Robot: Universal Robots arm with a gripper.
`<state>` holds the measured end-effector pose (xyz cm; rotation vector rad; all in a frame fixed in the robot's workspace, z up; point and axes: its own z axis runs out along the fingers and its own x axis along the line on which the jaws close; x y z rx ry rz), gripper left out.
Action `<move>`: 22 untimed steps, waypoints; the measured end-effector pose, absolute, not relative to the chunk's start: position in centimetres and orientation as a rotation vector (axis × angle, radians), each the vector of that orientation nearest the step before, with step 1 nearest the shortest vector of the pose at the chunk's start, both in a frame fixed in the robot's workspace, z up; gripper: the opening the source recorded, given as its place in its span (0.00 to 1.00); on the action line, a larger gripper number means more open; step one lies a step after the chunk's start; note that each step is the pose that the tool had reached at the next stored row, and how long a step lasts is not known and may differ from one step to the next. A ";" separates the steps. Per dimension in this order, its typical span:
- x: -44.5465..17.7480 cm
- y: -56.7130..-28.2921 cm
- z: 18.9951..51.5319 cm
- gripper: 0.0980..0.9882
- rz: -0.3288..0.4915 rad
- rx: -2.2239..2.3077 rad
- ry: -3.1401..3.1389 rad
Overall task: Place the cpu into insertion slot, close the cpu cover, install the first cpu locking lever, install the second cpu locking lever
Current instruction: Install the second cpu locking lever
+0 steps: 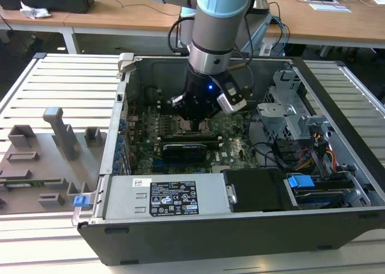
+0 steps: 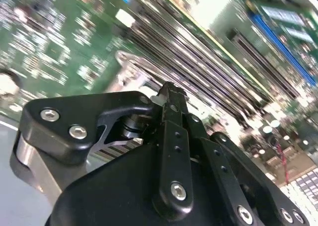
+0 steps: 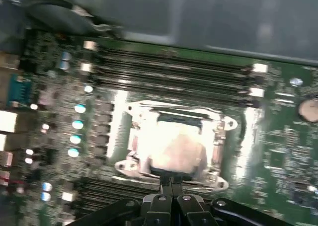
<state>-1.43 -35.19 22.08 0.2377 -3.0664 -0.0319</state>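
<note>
Black end effector (image 3: 171, 186) hovering clenched, grasping nothing, at 6 o'clock edge of thin silver hinged cpu cover (image 3: 136, 124) lying over dull silver-grey square cpu (image 3: 174, 146).

Power supply label (image 1: 172, 204): white and black sticker on the grey metal unit, lower centre of the exterior view; rows of small print and certification marks, none legible.
Small white tag (image 1: 140, 182): on the same unit, just left of the label's top left corner; barcode-like marks, unreadable.
Motherboard (image 3: 278, 151): printed markings in first wrist view, blurred, unreadable.
Readable text: none.
</note>
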 end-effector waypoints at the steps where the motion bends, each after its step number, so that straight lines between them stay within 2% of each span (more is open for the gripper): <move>1: -1.0 -35.1 22.1 0.01 -0.028 0.238 -3.066; 16: 2.8 -35.1 22.2 0.01 -0.007 0.237 -3.062; 22: 2.8 -35.0 25.2 0.01 0.000 0.236 -3.062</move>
